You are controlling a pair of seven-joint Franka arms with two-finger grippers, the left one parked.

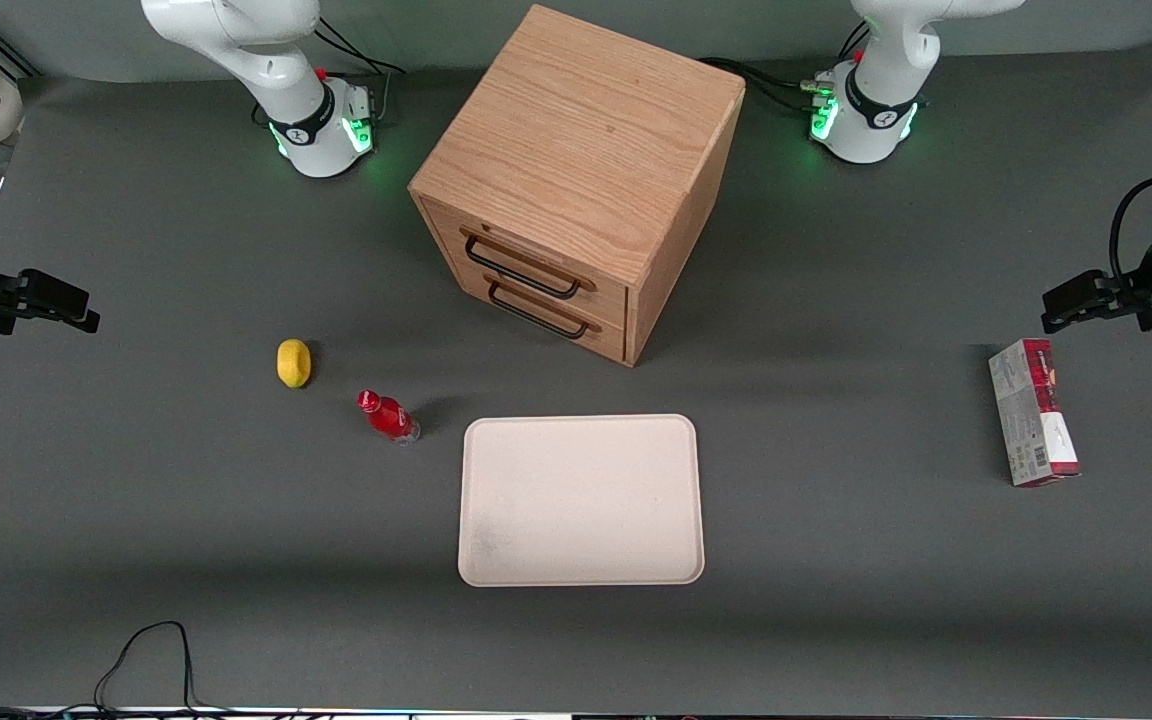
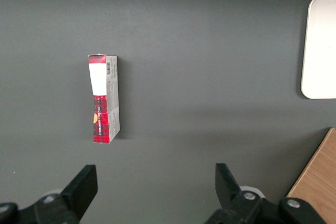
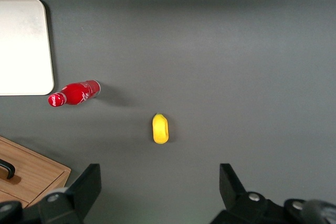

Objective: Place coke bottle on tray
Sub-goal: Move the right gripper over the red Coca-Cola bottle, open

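Nearest the front camera lies the tray (image 1: 581, 500), cream-white, flat on the grey table (image 1: 836, 620), with nothing on it; two rounded corners of it also show in the right wrist view (image 3: 23, 45).

Slightly farther from the camera, just beside the tray's corner on the working arm's side but not touching it, stands the coke bottle (image 1: 389, 416). It is upright on its clear base, red cap uppermost (the right wrist view shows it from above (image 3: 73, 93), close to the tray's edge). Nothing grips or touches it.

A little farther again, and more toward the working arm's end of the table, sits a small yellow lemon-like object (image 1: 293, 362), apart from the bottle.

A red-and-grey carton (image 1: 1032, 412) lies well off toward the parked arm's end of the table.

The gripper (image 1: 61, 305) hangs at the working arm's end of the table, above bare table surface and well apart from the bottle. In the right wrist view its two fingers (image 3: 86, 184) stand wide apart with nothing between them.

Farthest from the camera is the wooden two-drawer cabinet (image 1: 576, 180), both drawers closed, their dark handles facing the bottle and tray.
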